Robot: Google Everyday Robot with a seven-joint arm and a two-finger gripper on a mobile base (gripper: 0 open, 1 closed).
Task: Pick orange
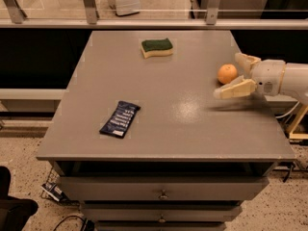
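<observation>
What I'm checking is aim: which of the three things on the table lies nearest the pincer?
The orange, right at the open pincer by the table's right edge; the sponge and the dark packet lie far off.

Gripper [227,76] at right edge, fingers [234,88] spread
</observation>
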